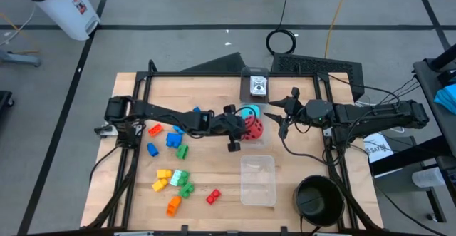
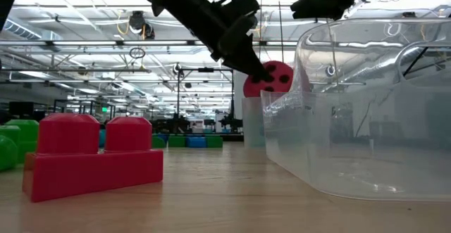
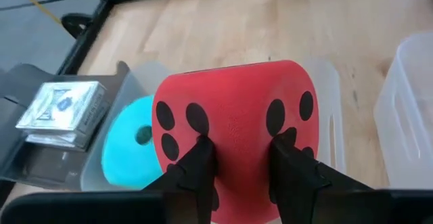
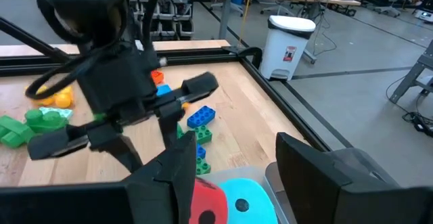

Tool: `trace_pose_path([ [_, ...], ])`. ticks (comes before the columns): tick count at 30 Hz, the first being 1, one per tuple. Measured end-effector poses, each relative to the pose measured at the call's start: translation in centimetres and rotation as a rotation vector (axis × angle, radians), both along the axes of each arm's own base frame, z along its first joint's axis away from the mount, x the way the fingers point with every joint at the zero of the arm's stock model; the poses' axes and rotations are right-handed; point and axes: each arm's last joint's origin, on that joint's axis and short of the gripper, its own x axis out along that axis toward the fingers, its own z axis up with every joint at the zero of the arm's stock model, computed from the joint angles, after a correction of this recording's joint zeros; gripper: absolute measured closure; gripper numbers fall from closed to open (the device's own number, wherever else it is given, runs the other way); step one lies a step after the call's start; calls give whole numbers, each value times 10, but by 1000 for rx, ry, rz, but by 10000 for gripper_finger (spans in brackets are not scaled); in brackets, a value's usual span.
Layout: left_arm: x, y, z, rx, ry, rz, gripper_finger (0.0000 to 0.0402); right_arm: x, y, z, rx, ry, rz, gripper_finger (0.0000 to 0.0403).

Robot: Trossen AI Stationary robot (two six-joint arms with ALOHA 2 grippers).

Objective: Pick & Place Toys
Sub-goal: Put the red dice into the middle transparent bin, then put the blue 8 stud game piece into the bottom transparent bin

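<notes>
In the high view, the left gripper [image 1: 246,130] is seen at the centre of the frame, reached in from the left side, and the red die [image 1: 254,127] is clamped between its fingers, just below the cyan die [image 1: 249,112]. Both dice are placed over a clear box [image 1: 265,137] in the middle of the table [image 1: 299,157]. The right gripper [image 1: 285,113] is held just to the right of the dice, with its fingers apart and nothing between them. Many small bricks [image 1: 174,182] are scattered in the lower left part of the frame, a second clear box [image 1: 258,180] is found at the lower centre, and a black bowl [image 1: 318,199] at the lower right. In the low view, the red die [image 2: 269,78] is seen in the upper centre, gripped from the left by the dark fingers, above the rim of a clear box [image 2: 366,134]; a red brick [image 2: 95,155] is lying at the lower left. In the left wrist view, the red die [image 3: 233,126] fills the centre and is squeezed by the two fingers [image 3: 196,166] at its lower face, while the cyan die [image 3: 128,146] lies beyond it on the left. In the right wrist view, the open fingers [image 4: 179,163] are shown at the bottom, with the red die [image 4: 206,200] and the cyan die [image 4: 237,197] lying between and beyond them, not gripped.
</notes>
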Motion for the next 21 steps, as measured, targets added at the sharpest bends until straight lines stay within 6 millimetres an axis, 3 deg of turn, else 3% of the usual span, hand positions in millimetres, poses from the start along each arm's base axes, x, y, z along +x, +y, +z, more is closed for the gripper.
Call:
trace_pose_path([
  [4,1,0,-1,7,-5,-5,286,0,0,0,-2,1,1,232],
  [13,2,0,0,-18,-30,12,89,0,0,0,-4,2,1,232],
  [17,2,0,0,-20,-29,14,34,0,0,0,-4,2,1,232],
  [21,-1,0,9,-41,-58,26,6,0,0,0,-4,3,1,232],
])
